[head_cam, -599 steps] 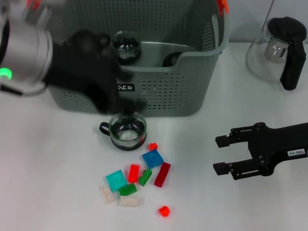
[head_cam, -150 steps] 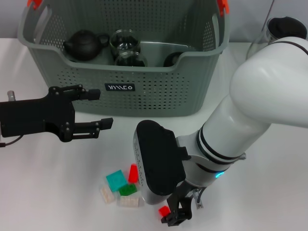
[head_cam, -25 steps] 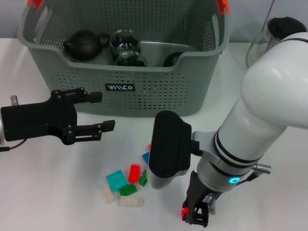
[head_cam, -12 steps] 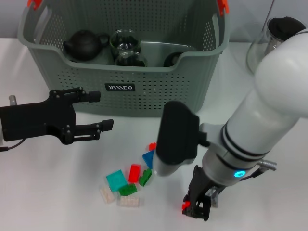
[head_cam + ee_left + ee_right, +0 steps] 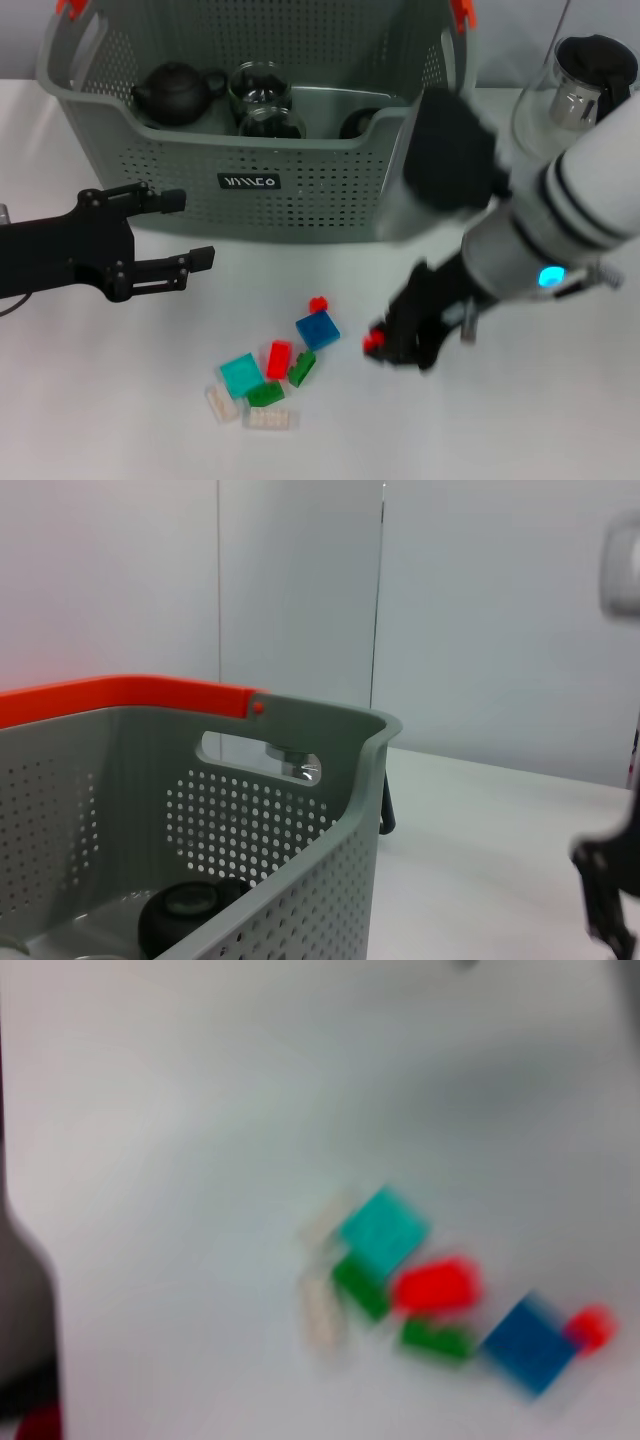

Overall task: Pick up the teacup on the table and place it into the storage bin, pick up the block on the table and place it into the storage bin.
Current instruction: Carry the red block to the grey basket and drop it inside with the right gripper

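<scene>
1. Nearest: loose pile of blocks on the white tabletop, about 6 o'clock from the storage bin. Two clear blocks at the near edge, then a teal block, two green blocks and a red block.
2. Blue block sits at 1 o'clock of that pile, with a small red stud just beyond it. The right wrist view shows the same cluster from above, blurred: the blue block and the teal block can be made out.
3. Right hand is at 3 o'clock of the pile, above the tabletop, clenched on a small red block that shows at the fingertips. The white arm runs from it toward 2 o'clock.
4. Left hand is at 9 o'clock, in front of the bin's near wall, fingers spread apart, nothing between them. It is apart from both the bin and the blocks.
5. Storage bin: grey-green, perforated, at 12 o'clock, with orange clips on the handles and a black label on the front wall.
6. Inside the bin: a dark teapot toward 10 o'clock, two glass teacups at centre, one behind the other, and another dark round item at the right whose kind I cannot tell.
7. The left wrist view shows the bin's rim with its orange clip and a dark round item on the floor inside.
8. Farthest: a glass pitcher with a black handle, at 2 o'clock, beside the bin's right end.
</scene>
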`<act>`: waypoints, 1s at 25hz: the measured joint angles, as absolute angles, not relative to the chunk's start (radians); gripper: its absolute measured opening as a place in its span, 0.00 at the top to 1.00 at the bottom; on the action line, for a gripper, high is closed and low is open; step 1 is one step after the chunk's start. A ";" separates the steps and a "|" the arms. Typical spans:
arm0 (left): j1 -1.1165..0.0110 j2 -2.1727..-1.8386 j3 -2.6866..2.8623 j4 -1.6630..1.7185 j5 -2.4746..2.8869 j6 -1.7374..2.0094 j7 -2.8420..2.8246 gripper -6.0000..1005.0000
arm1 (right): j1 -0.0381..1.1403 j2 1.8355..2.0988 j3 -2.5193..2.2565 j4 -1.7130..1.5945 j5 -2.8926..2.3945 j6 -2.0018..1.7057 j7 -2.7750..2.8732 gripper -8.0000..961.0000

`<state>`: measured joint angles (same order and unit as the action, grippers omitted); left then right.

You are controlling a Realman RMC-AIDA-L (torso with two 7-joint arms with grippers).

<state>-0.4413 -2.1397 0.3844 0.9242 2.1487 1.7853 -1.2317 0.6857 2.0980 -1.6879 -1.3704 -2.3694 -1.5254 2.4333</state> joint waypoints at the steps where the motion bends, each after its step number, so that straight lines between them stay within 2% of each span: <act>1: -0.440 -2.140 0.384 0.927 2.149 1.786 -1.232 0.22 | 0.689 2.099 -1.654 -1.387 -2.365 -1.532 2.426 0.78; 9: -0.435 -2.139 0.383 0.939 2.149 1.792 -1.230 0.22 | 0.808 2.100 -1.384 -1.448 -2.303 -1.453 2.376 0.78; 16: -0.435 -2.138 0.385 0.939 2.149 1.798 -1.230 0.22 | 0.920 2.098 -1.285 -1.290 -2.321 -1.176 2.362 0.78; 20: -0.437 -2.138 0.384 0.939 2.149 1.798 -1.230 0.22 | 0.991 2.077 -1.214 -1.118 -2.324 -1.104 2.354 0.78; 25: -0.440 -2.138 0.384 0.938 2.149 1.798 -1.234 0.22 | 1.012 2.061 -1.196 -1.048 -2.326 -1.070 2.332 0.77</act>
